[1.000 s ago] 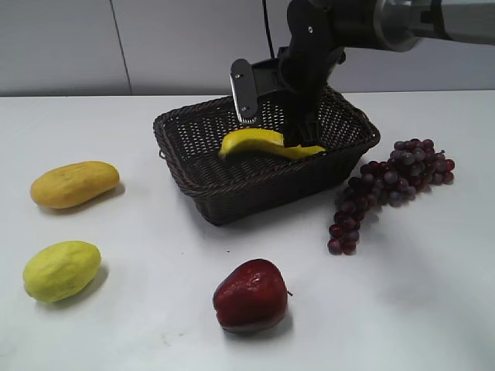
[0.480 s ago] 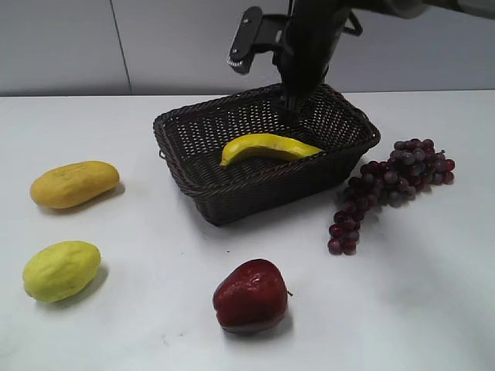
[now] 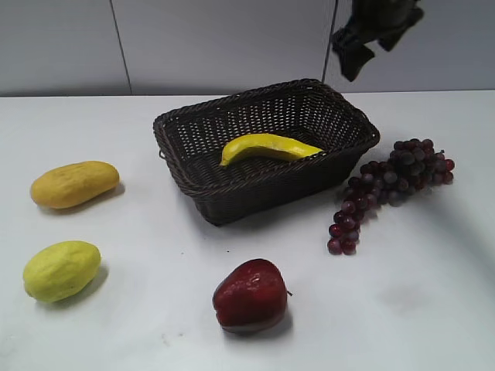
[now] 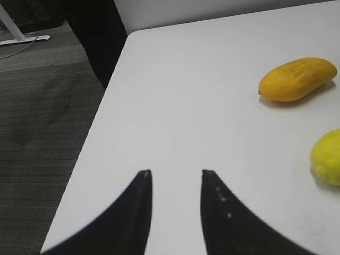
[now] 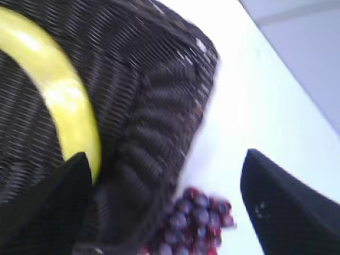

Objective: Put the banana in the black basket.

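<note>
Nearest the camera, an apple [image 3: 250,296] sat on the tabletop [image 3: 139,255], in front of the basket [image 3: 267,185]. A yellow-green fruit [image 3: 61,270] and an orange-yellow fruit [image 3: 74,184] lay well left of the basket. The banana [image 3: 268,147] lay inside the basket on its floor, free of any grip. Grapes [image 3: 387,189] lay just beside the basket's right wall. Above the basket's far right corner hung the right gripper [image 3: 375,27], well apart from the banana; its fingers [image 5: 281,207] stood spread wide and empty, banana below and to one side. The left gripper [image 4: 175,172] hovered far left of the basket near the tabletop's edge, fingers parted, empty.
</note>
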